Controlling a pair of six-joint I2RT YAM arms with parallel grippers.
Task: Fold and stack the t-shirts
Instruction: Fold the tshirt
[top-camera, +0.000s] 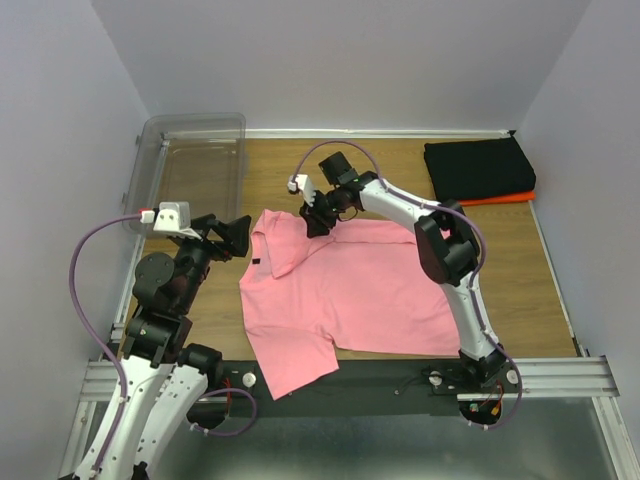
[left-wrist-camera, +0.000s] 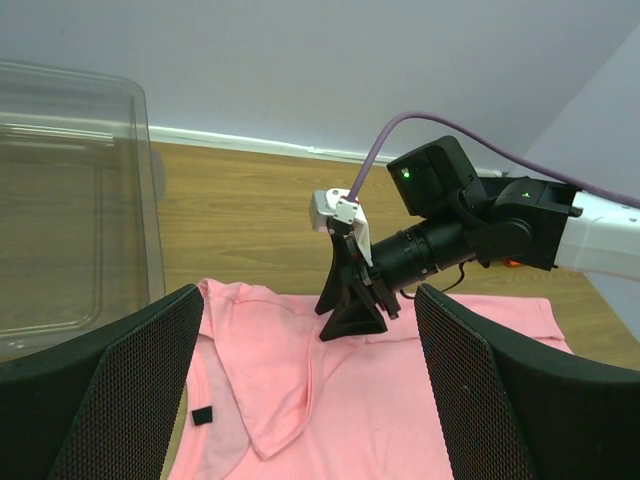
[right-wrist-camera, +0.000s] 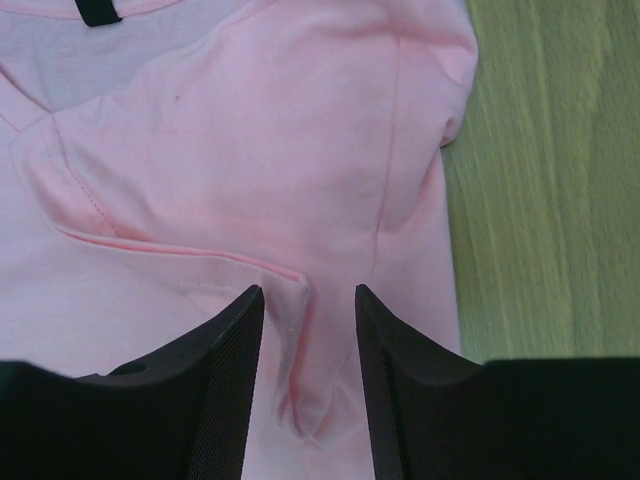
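Salmon-pink t-shirt (top-camera: 350, 290): lies flat in the middle of the wooden table (top-camera: 560, 300). Its collar is toward the left of the top view, and one sleeve hangs over the near table edge at the lower centre.
Neck label (left-wrist-camera: 203, 415): a small dark tab inside the collar, in the lower left of the left wrist view.
Far sleeve (right-wrist-camera: 250, 150): turned in over the chest, making a loose triangular flap.
Right gripper (top-camera: 318, 222): tips are down at the shirt's upper edge, the jaws a little apart astride a raised ridge of pink cloth (the pads do not look pressed on it), so nothing is held.
Left gripper (top-camera: 238, 235): jaws spread wide and empty, hovering just beside the collar at the shirt's left edge.
Finished shirts: the black folded t-shirt (top-camera: 475, 168) sits on the orange folded t-shirt (top-camera: 512, 198) in the upper right, close to the pink one.
Clear plastic bin (top-camera: 190, 125): upper left, beside the left arm.
Risks: closing on that thin ridge may catch only the top layer, so the flap could unroll when lifted. A pull by the right arm alone could drag the whole shirt and skew the fold. The overhanging sleeve may draw the cloth off the table.
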